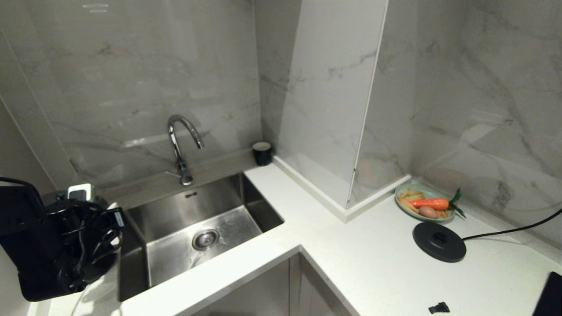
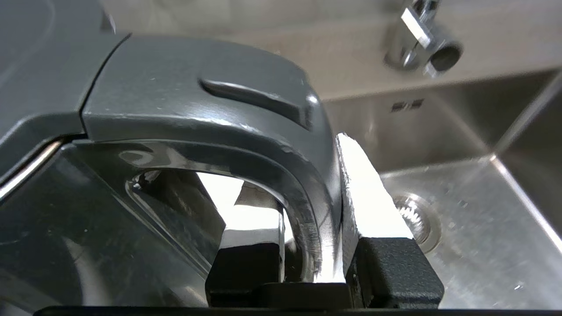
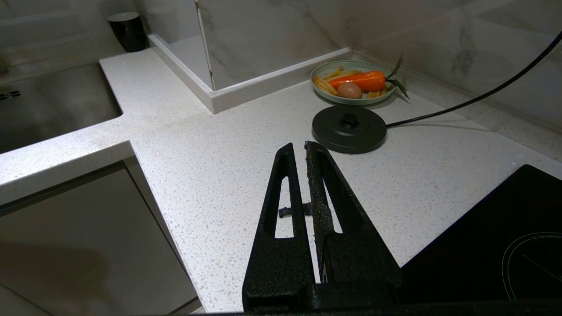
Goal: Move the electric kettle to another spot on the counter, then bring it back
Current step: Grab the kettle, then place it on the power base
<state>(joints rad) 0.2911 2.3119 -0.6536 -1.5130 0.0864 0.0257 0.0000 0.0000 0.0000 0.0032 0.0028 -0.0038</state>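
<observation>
The electric kettle's glossy black handle [image 2: 197,101] fills the left wrist view, with its dark body [image 2: 79,228] beside it. My left gripper [image 2: 307,184] is shut on that handle, one pale finger [image 2: 373,193] on the outside and the other inside the loop. In the head view my left arm [image 1: 52,237] sits at the far left beside the sink and hides most of the kettle. The white speckled counter [image 1: 351,254] runs around the corner. My right gripper [image 3: 298,147] hovers shut and empty over the counter [image 3: 197,166].
The steel sink [image 1: 197,228] and tap [image 1: 180,140] lie just right of the kettle. A black base disc [image 1: 439,241] with its cord, a plate of vegetables [image 1: 423,202], a small black cup [image 1: 262,152], the cooktop corner [image 1: 551,296] and a small black scrap [image 1: 439,308] are on the counter.
</observation>
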